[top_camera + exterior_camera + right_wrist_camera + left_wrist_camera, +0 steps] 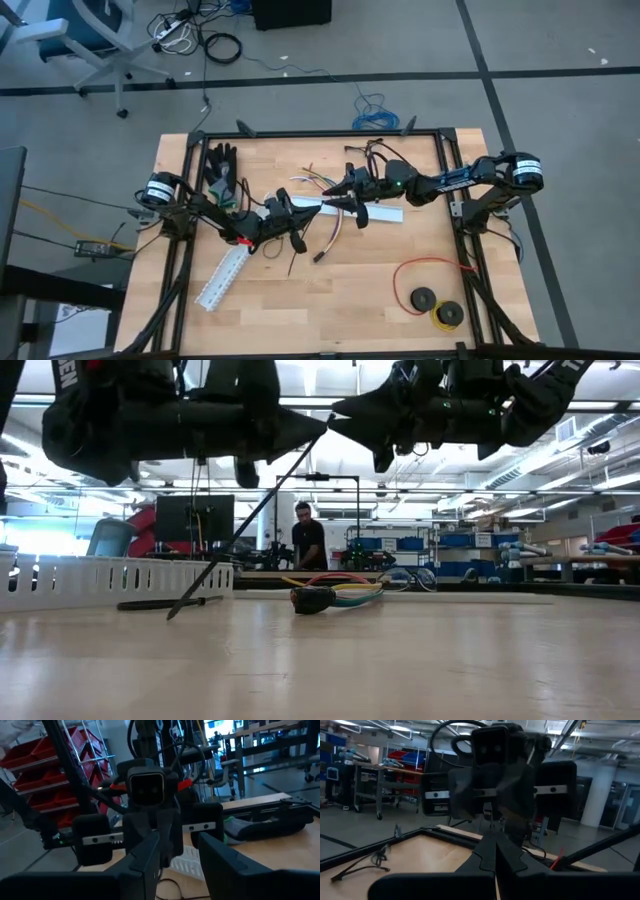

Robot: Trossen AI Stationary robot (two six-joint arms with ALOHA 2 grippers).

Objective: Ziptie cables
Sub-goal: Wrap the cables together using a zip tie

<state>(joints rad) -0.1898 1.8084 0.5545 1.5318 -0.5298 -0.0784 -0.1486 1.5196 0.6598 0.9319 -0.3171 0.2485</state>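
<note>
I am looking over the wooden surface [380, 300], and both arms are hanging above its middle, facing each other. The left gripper [296, 222] is holding its jaws fully together; a thin black strip, likely the zip tie [245, 518], is slanting from near those jaws down to the surface, but I cannot tell if they are pinching it. The right gripper [179, 851] is standing just across from the left one, and its jaws are partly apart with nothing between them.

A white slotted channel [225, 275] is lying below and outside the left jaws. The red wire loop [428, 271] with its black spools [424, 299] is resting well apart from both jaws.

The cables [345, 591] are lying loose on the surface under and between the two pairs of jaws, ending in the small dark plug [312, 600]. Nothing is touching them.

My worry is this: the bundle is not gathered, so a strand could be slipping out of the loop. Also the two jaws are very near, and a careless approach could be knocking them together.
</note>
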